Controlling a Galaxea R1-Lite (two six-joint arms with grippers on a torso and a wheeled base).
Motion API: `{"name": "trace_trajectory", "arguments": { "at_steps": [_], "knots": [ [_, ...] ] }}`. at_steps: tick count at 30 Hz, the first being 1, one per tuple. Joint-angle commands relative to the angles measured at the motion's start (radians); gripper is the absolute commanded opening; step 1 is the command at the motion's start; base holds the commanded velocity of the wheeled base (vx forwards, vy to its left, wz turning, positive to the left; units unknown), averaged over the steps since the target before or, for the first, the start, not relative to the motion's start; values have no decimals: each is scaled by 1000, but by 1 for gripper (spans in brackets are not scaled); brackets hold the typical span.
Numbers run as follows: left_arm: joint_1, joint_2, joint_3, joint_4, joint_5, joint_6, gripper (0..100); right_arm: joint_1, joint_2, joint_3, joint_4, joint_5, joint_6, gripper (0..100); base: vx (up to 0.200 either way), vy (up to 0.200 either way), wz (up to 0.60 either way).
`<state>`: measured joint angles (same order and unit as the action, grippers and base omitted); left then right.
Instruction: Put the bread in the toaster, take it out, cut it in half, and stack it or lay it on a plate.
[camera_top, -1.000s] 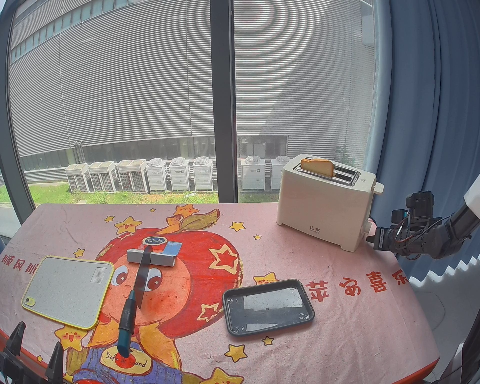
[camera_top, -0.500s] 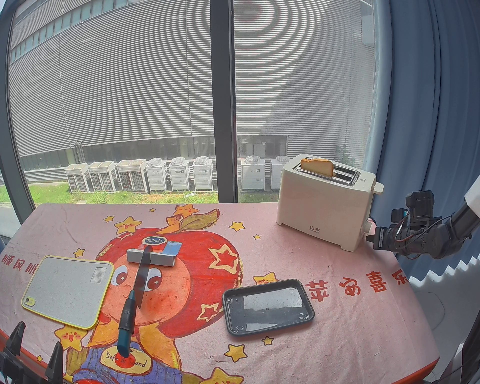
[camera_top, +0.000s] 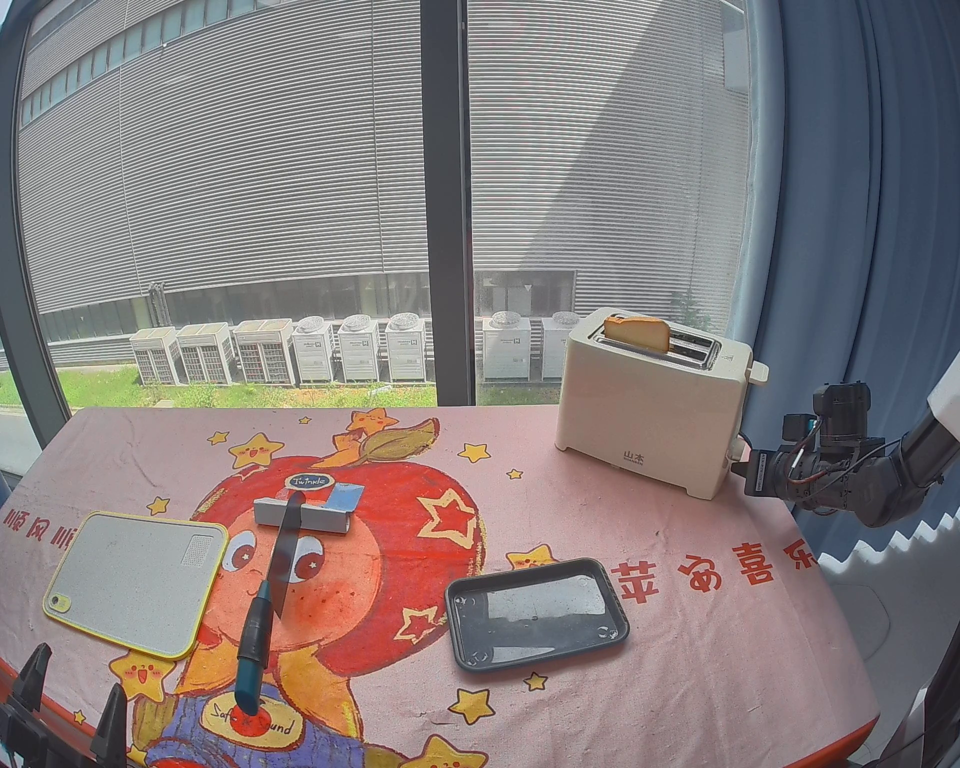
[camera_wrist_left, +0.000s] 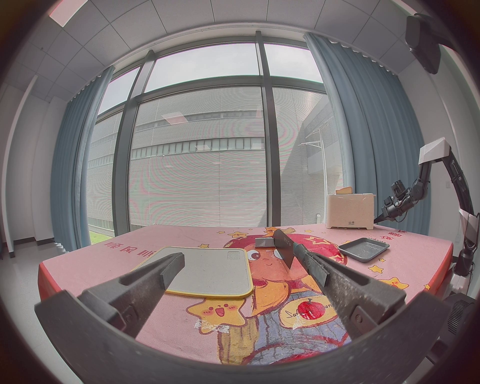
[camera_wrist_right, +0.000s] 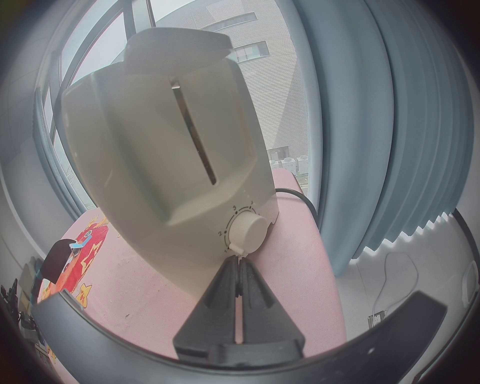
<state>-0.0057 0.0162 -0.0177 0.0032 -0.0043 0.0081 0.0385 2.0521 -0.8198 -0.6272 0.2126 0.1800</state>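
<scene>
A white toaster (camera_top: 650, 420) stands at the table's back right, with a slice of bread (camera_top: 636, 332) sticking up out of its near slot. My right gripper (camera_top: 742, 470) is shut at the toaster's right end. In the right wrist view its closed tip (camera_wrist_right: 239, 260) touches the round dial (camera_wrist_right: 247, 232) low on that end, below the lever slot. A dark rectangular plate (camera_top: 535, 612) lies in front of the toaster. My left gripper (camera_top: 72, 700) hangs open and holds nothing at the near left corner, short of the cutting board (camera_top: 135, 580).
A blue-handled knife (camera_top: 265, 600) leans with its blade on a small grey rest (camera_top: 305, 510) in the middle of the table. The toaster's cord (camera_wrist_right: 300, 200) runs behind it toward the blue curtain (camera_top: 860, 200). The table edge drops off right of the toaster.
The toaster has shifted very slightly to the right and back, and my right gripper has edged along with it. Bread, knife, plate and left arm have not moved.
</scene>
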Motion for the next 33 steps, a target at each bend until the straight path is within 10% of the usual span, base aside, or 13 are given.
{"name": "trace_trajectory", "arguments": {
  "at_steps": [1,33],
  "knots": [
    [1,-16,18,0,0,0,100,6,-15,10,1,1,-1,0,0,0,0],
    [0,-16,18,0,0,1,100,-12,-47,7,46,-44,10,0,0,0,0]
  ]
}}
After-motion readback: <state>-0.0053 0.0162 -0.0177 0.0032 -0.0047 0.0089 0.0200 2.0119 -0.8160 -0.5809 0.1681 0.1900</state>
